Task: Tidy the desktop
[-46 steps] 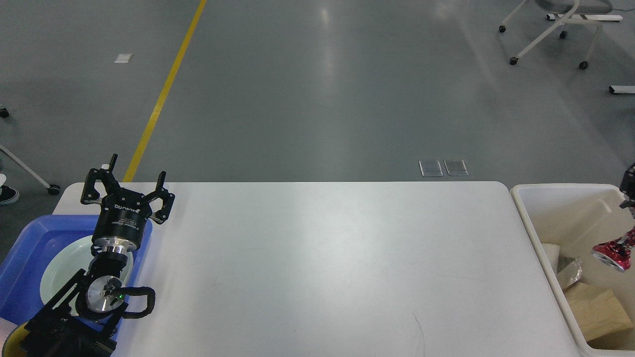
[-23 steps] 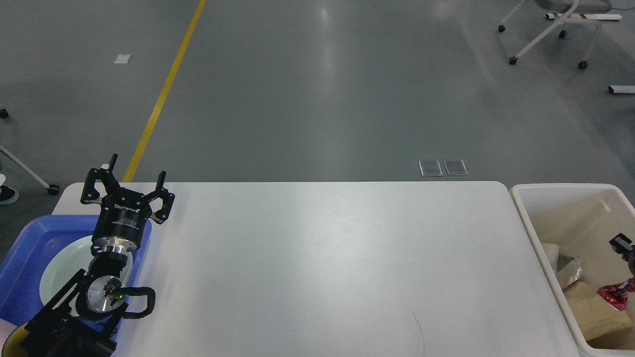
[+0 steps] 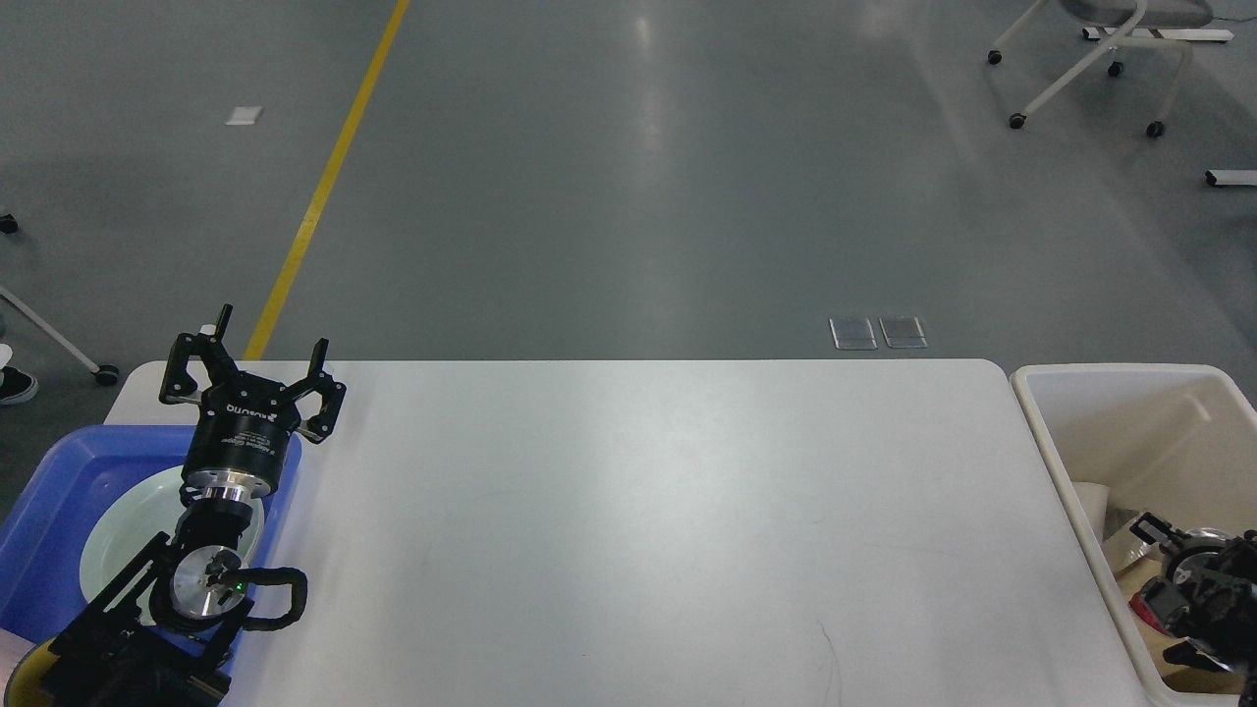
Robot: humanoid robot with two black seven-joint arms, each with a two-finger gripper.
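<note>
You have the left gripper [image 3: 255, 363] spread and empty above the desktop [image 3: 648, 511], farther away than the right gripper [image 3: 1193, 589], whose grip is unreadable.

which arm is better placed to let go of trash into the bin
Right. The right gripper is already down inside the cream bin, among the trash. The left gripper hangs open at the far side of the desktop, above the blue tray.
</note>
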